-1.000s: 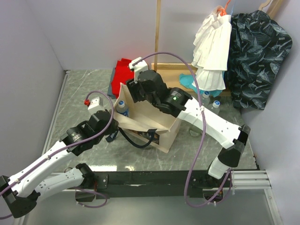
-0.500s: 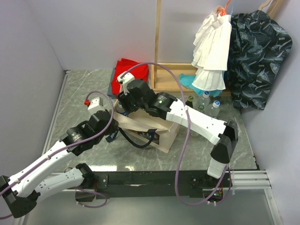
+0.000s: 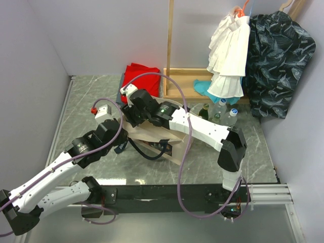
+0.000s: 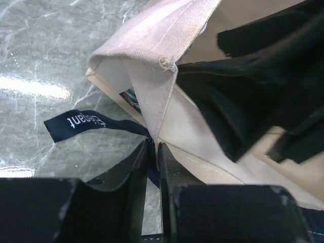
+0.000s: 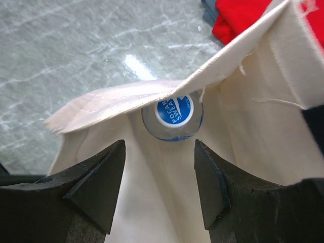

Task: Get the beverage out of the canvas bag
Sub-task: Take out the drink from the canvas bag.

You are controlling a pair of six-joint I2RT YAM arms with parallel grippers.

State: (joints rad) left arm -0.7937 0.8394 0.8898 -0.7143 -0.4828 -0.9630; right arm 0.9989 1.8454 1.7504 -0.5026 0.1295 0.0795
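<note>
Right hand (image 5: 159, 162) shifted left, above one bottle (image 5: 173, 112) in one canvas bag (image 5: 263, 116).

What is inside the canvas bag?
A blue-capped bottle stands in a corner of the canvas bag. The bag's sagging rim covers part of it; its lower body is hidden.

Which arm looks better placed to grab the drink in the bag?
The right. The right pincer, open, hangs over the bottle inside the canvas bag; the left pincer is clamped on the bag's edge.
</note>
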